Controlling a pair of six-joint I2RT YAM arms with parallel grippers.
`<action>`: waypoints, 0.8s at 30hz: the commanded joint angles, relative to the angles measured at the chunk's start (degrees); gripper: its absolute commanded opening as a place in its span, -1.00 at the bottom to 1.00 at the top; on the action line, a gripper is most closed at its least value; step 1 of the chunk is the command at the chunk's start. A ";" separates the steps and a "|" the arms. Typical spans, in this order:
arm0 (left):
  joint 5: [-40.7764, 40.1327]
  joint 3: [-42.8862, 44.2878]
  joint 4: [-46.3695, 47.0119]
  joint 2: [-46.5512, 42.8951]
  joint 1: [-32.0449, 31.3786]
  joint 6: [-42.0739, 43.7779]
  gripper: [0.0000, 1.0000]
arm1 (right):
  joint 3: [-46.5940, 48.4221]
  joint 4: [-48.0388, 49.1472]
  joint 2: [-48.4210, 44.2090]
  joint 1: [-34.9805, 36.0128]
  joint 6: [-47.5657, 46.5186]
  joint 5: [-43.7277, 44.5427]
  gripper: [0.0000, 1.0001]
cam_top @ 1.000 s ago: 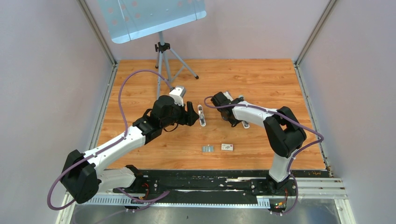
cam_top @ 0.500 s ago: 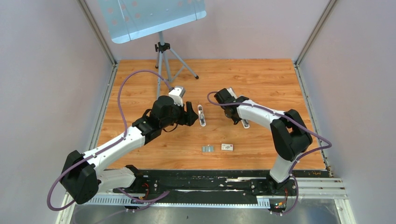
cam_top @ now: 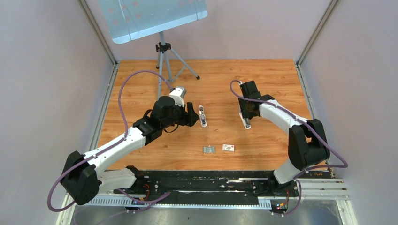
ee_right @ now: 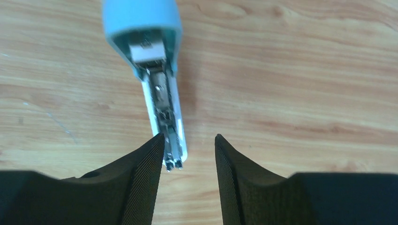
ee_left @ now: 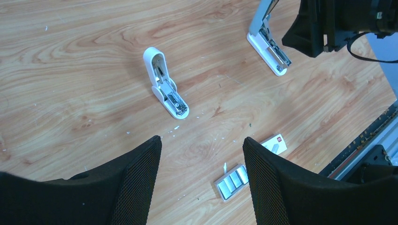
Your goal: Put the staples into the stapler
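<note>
Wooden table [cam_top: 281, 75]; white stapler [cam_top: 202, 116], blue-lidded stapler [cam_top: 245, 122] (both open); staples [cam_top: 209, 149]; white box [cam_top: 228, 147]

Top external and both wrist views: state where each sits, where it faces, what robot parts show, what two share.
Top external: above, behind the bases, facing down on the wooden table; left arm and right arm show whole.
Left wrist: on the left arm, facing down past the left pincer at the white stapler and staples.
Right wrist: facing down through the right pincer at the blue-capped stapler.
Shared: top external and left wrist show both staplers.
</note>
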 commanded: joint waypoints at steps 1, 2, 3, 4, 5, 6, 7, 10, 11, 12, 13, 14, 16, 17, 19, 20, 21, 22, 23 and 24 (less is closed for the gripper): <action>0.64 -0.07 0.50 0.70 0.55 0.10 0.35 | -0.63 4.72 0.44 -2.40 -2.61 -11.44 -0.04; 0.90 -0.10 0.61 0.95 0.56 -0.02 0.35 | -0.47 5.24 0.81 -2.72 -3.10 -12.23 -0.03; 1.04 -0.11 0.68 1.13 0.56 -0.23 0.35 | -0.13 5.64 0.96 -3.04 -3.24 -13.37 -0.02; 1.23 -0.19 0.74 1.38 0.56 -0.32 0.34 | 0.18 6.14 1.11 -3.41 -3.40 -14.34 -0.01; 1.36 -0.19 0.85 1.56 0.54 -0.41 0.34 | 0.60 6.44 1.19 -3.67 -3.39 -14.56 0.05; 1.36 -0.27 0.83 1.68 0.55 -0.49 0.34 | 1.15 6.68 1.36 -3.86 -3.32 -16.03 0.12; 1.42 -0.24 0.89 1.84 0.52 -0.55 0.34 | 1.87 6.71 1.80 -3.99 -3.32 -16.78 0.16; 1.61 -0.04 0.85 2.05 0.55 -0.65 0.33 | 3.42 6.24 3.84 -4.20 -2.86 -16.83 0.20; 1.55 0.04 0.75 2.05 0.51 -0.65 0.33 | 3.42 6.26 4.36 -4.20 -2.72 -16.70 0.20; 1.49 0.06 0.63 2.03 0.55 -0.61 0.33 | 3.12 6.35 4.80 -4.20 -2.55 -16.45 0.20; 1.48 0.07 0.53 1.98 0.55 -0.60 0.32 | 2.78 6.46 5.33 -4.20 -2.30 -15.96 0.20; 1.39 0.14 0.41 1.90 0.55 -0.46 0.32 | 2.58 6.41 5.82 -4.20 -2.33 -15.58 0.20; 1.17 0.15 0.05 1.88 0.55 -0.27 0.32 | 2.31 6.34 6.63 -4.20 -2.44 -13.81 0.16; 1.06 0.16 -0.05 1.94 0.60 -0.22 0.32 | 2.18 6.41 6.88 -4.20 -2.60 -13.54 0.13; 1.06 0.24 -0.16 2.14 0.63 -0.12 0.32 | 2.07 6.40 7.14 -4.19 -2.72 -13.16 0.07; 1.09 0.32 -0.17 2.30 0.64 0.00 0.32 | 2.07 6.44 7.35 -4.21 -2.75 -12.90 0.03; 1.14 0.40 -0.16 2.37 0.62 -0.03 0.32 | 2.14 6.38 7.50 -4.16 -2.90 -12.78 0.01; 1.10 0.42 -0.15 2.42 0.60 -0.03 0.32 | 2.27 6.36 7.69 -4.17 -2.92 -12.60 -0.03; 1.11 0.50 -0.19 2.48 0.64 0.01 0.32 | 2.39 6.40 8.07 -4.20 -3.02 -12.33 -0.06; 1.10 0.51 -0.29 2.50 0.64 -0.03 0.32 | 2.48 6.41 8.36 -4.20 -3.00 -12.18 -0.08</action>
